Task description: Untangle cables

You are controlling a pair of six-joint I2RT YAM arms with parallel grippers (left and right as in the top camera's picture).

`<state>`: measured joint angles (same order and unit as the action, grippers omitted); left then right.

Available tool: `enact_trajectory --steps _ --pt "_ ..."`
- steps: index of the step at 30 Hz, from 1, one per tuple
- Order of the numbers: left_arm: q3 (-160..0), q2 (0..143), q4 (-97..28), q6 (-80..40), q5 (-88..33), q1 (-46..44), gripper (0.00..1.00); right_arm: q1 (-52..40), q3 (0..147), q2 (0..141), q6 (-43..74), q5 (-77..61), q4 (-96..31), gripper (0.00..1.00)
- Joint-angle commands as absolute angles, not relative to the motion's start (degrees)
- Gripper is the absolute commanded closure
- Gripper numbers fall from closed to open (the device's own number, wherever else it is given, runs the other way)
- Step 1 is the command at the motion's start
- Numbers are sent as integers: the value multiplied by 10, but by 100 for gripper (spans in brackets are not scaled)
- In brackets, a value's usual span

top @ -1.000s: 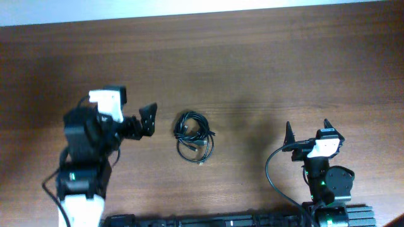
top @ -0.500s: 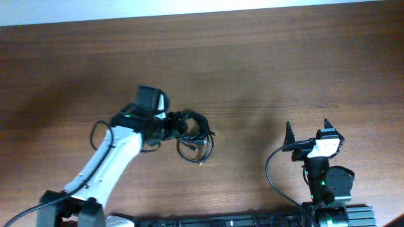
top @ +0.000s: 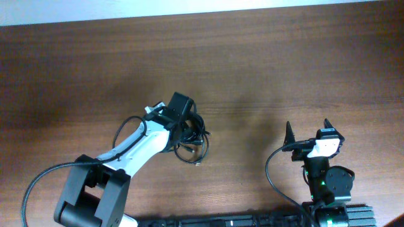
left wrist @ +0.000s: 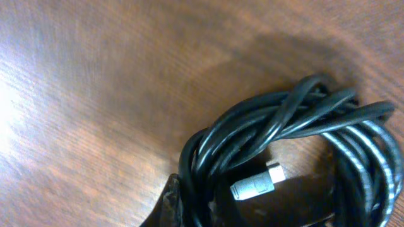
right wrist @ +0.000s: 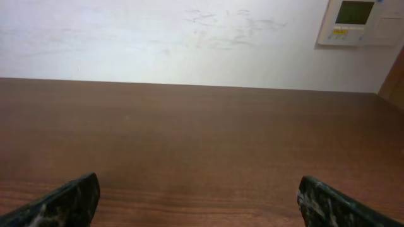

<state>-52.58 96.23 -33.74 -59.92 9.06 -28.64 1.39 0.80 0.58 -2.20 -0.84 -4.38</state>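
Cables (top: 194, 135) lie as one knotted black coil on the brown surface (top: 284, 57), a little off its middle toward 7 o'clock. In the left wrist view several strands are seen twisted together, with a small grey plug (left wrist: 255, 184) lying inside the loop. The left pincer (top: 183, 125) is set right over the coil's 10 o'clock edge. The step is judged to be a first grasp. It is best made on a single strand or the plug end, not the whole bundle, so that a loop can be drawn out. The right pincer (top: 308, 129), spread open and empty, is parked well apart at 3 o'clock of the coil, and could be brought in to pin the rest.

From overhead the left fingers are hidden beneath the wrist. Close up its dark tips show at the lower edge, and that pincer is closed. The coil is cut off at the right and bottom of the left wrist view, and the number of cables cannot be counted.
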Motion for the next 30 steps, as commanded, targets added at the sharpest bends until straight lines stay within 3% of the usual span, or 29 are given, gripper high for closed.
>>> enact_trajectory --steps 1,4,5,6,7,8,9,11,14,17,20,24,25,27,28,29,30 --pt "-561 958 -337 -293 164 -287 100 11 3 2 -26 -2 -45 1" --pt "-594 956 -337 32 112 -288 100 11 3 2 -26 -2 -45 2" --pt "-594 956 -337 71 109 -288 99 11 3 2 -26 -2 -45 2" --pt "-594 956 -337 92 110 -288 91 11 3 2 -26 -2 -45 2" --pt "-594 956 -336 91 109 -288 68 11 3 2 -26 -2 -45 1" --pt "-594 956 -335 90 109 -288 5 11 3 2 -26 -2 -45 1" --pt "-594 956 -334 76 109 -288 1 11 3 2 -26 -2 -45 1" --pt "-595 956 -335 -28 110 -288 1 11 3 2 -26 -2 -45 1" --pt "-592 957 -364 -351 91 -288 1 11 3 2 -26 -2 -45 1" --pt "-581 957 -357 -407 19 -288 1 11 3 2 -26 -2 -45 2" --pt "-573 957 -368 -445 12 -289 32 11 3 2 -26 -2 -45 1" --pt "-542 957 -361 -559 29 -289 36 11 3 2 -26 -2 -44 2" --pt "-533 957 -350 -562 39 -289 41 11 3 2 -25 -11 -44 2" --pt "-527 957 -338 -561 58 -289 64 11 3 2 16 -38 -42 1" --pt "-527 957 -332 -561 67 -289 76 11 3 2 96 -58 -41 2" --pt "-527 957 -330 -561 79 -289 97 11 3 4 204 -93 -39 2" --pt "-528 957 -330 -560 104 -289 100 11 3 7 331 -156 -30 1"
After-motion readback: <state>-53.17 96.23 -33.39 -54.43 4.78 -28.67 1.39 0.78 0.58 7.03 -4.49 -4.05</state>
